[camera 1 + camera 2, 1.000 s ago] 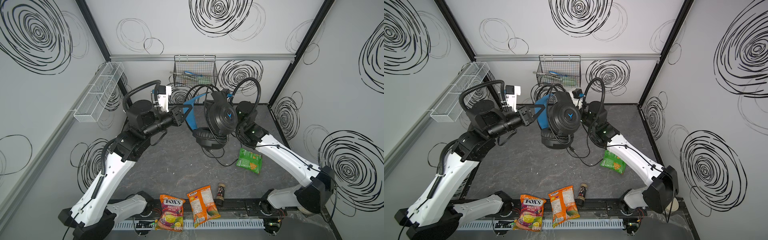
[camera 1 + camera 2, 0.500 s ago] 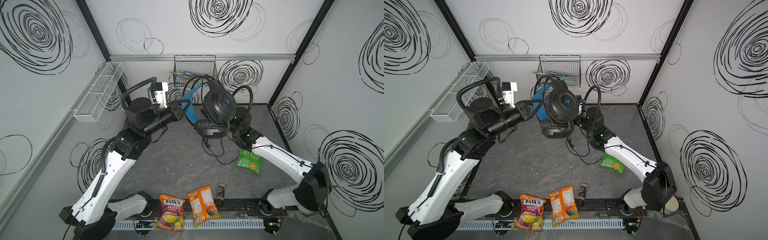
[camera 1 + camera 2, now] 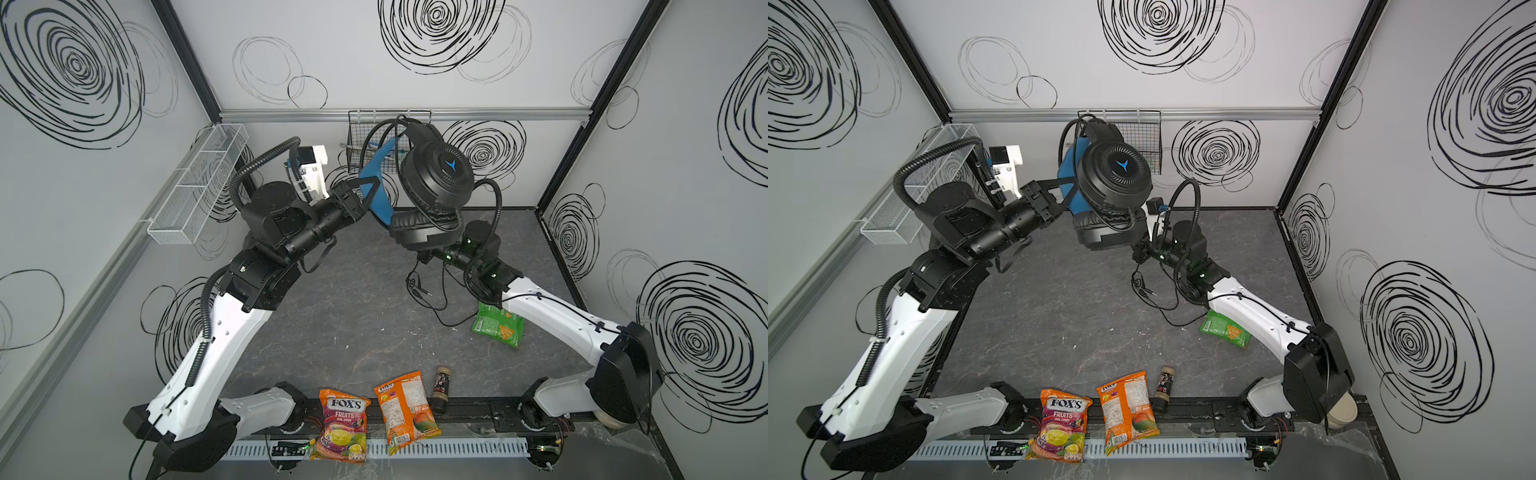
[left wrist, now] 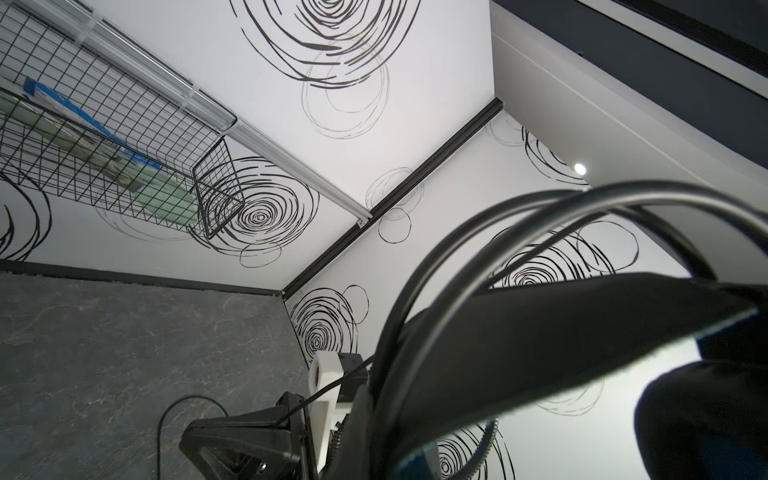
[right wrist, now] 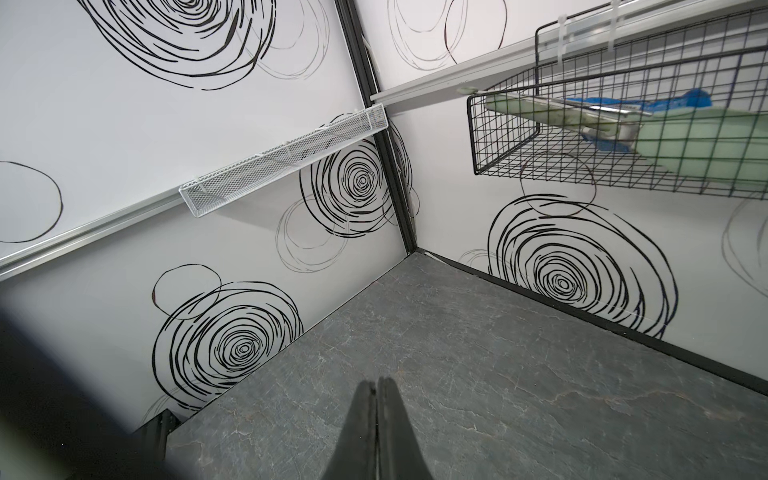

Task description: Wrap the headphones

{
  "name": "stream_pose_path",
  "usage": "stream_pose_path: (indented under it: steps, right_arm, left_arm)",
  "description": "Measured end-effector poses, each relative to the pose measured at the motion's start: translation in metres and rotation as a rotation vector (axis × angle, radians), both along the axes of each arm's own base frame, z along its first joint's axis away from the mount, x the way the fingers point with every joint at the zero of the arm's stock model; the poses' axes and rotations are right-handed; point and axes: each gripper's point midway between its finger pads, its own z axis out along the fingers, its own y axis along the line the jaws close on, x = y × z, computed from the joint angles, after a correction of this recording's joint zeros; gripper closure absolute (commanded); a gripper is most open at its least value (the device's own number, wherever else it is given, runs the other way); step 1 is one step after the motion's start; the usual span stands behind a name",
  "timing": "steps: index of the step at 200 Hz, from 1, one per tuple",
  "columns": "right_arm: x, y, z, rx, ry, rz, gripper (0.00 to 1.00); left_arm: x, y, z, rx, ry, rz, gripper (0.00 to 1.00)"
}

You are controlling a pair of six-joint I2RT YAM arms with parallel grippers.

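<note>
Not far along, I'd say. The left gripper (image 3: 371,193) is clamped on the blue headband (image 3: 376,170) and holds the headphones (image 3: 436,174) up in the air, upper middle of both top views. Maybe one loop of cable (image 3: 432,305) lies round them, but most of it dangles to the grey mat (image 3: 353,316). The right gripper (image 5: 376,399) sits just under them with its fingers pressed together, and I can't see any cable between them.

Counter (image 3: 332,316) is wide open left of centre. The headphones (image 3: 436,178) hang high at mid-back, and a wire basket (image 3: 357,137) juts from the rear wall. Their cable (image 3: 417,288) trails onto the counter near the green packet (image 3: 496,328). Snack bags (image 3: 343,419) line the front edge.
</note>
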Motion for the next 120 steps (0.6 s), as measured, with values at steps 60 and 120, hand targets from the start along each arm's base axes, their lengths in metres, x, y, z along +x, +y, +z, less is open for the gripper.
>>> stream_pose_path:
  steps: [60, 120]
  right_arm:
    - [-0.008, -0.003, 0.000, -0.001, -0.005, 0.016, 0.96]
    - [-0.014, -0.004, 0.000, -0.026, -0.018, 0.025, 1.00]
  left_arm:
    - [0.006, 0.010, 0.000, -0.003, 0.011, 0.037, 1.00]
    - [0.029, 0.055, -0.009, 0.001, 0.067, 0.173, 1.00]
